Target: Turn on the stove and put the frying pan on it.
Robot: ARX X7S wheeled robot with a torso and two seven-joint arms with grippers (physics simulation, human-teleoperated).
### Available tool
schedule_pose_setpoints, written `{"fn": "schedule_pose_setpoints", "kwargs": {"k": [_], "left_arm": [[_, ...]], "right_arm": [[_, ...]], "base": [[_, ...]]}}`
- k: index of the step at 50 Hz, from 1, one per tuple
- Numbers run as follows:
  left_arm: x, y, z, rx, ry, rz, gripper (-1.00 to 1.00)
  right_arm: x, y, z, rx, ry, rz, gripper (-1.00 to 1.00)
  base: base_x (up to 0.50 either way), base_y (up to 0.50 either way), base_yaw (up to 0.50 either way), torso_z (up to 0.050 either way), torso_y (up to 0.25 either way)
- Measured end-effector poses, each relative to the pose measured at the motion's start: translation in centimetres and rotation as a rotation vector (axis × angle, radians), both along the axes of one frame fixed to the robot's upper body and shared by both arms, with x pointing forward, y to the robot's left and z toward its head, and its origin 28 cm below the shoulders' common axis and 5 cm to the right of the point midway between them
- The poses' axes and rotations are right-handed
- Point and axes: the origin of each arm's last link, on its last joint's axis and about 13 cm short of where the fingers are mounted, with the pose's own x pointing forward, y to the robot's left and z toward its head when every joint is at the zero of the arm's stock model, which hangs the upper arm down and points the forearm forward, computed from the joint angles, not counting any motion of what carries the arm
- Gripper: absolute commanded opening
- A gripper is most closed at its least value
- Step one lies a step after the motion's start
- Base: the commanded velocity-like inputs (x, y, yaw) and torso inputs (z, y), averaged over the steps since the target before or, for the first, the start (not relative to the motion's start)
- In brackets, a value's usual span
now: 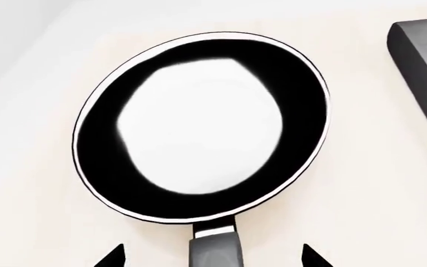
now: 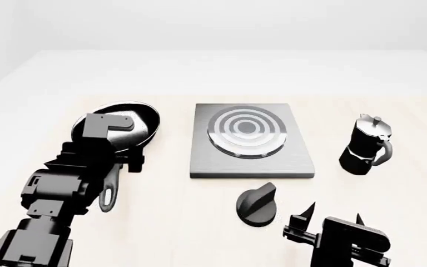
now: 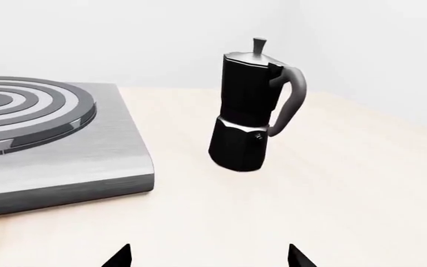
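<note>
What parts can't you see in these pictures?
- Frying pan: in the head view the left arm covers its near side and part of the handle; in the left wrist view the handle is cut off by the edge.
- Left gripper: only two finger tips show; the rest is cut off.
- Right gripper: the same in its wrist view.
- Knob: its markings are too small to read.
- Stove: cut off in both wrist views.

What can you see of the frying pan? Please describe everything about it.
The frying pan is round and shallow, black inside with a bright glare on its bottom and a thin light rim. Its grey handle joins through a metallic collar. It rests upright on the light table, left of the stove, apart from it. The left gripper hangs open over the handle, not gripping.
</note>
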Motion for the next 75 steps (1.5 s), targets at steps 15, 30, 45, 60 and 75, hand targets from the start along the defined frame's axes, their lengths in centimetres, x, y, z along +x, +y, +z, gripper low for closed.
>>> {"fn": "schedule_pose_setpoints", "kwargs": {"k": [15, 30, 45, 60, 75], "left_arm": [[0.0, -0.2, -0.6, -0.052, 0.062, 0.022, 1.0], [0.0, -0.2, -1.0, -0.091, 0.105, 0.05, 1.0], [-0.1, -0.1, -1.5, -0.091, 0.144, 0.061, 1.0], [-0.2, -0.1, -2.1, -0.087, 0.177, 0.059, 1.0], [-0.2, -0.1, -2.7, -0.084, 0.199, 0.06, 1.0]], "right_arm": [[0.0, 0.0, 0.0, -0.002, 0.001, 0.001, 1.0], [0.0, 0.1, 0.0, -0.003, 0.001, 0.005, 1.0], [0.0, 0.1, 0.0, -0.003, 0.003, 0.007, 1.0], [0.0, 0.1, 0.0, -0.002, 0.004, 0.009, 1.0], [0.0, 0.1, 0.0, -0.002, 0.005, 0.009, 1.0]], "base": [[0.0, 0.0, 0.0, 0.0, 0.0], [0.0, 0.0, 0.0, 0.0, 0.0], [0.0, 0.0, 0.0, 0.0, 0.0], [0.0, 0.0, 0.0, 0.0, 0.0], [0.0, 0.0, 0.0, 0.0, 0.0]]}}
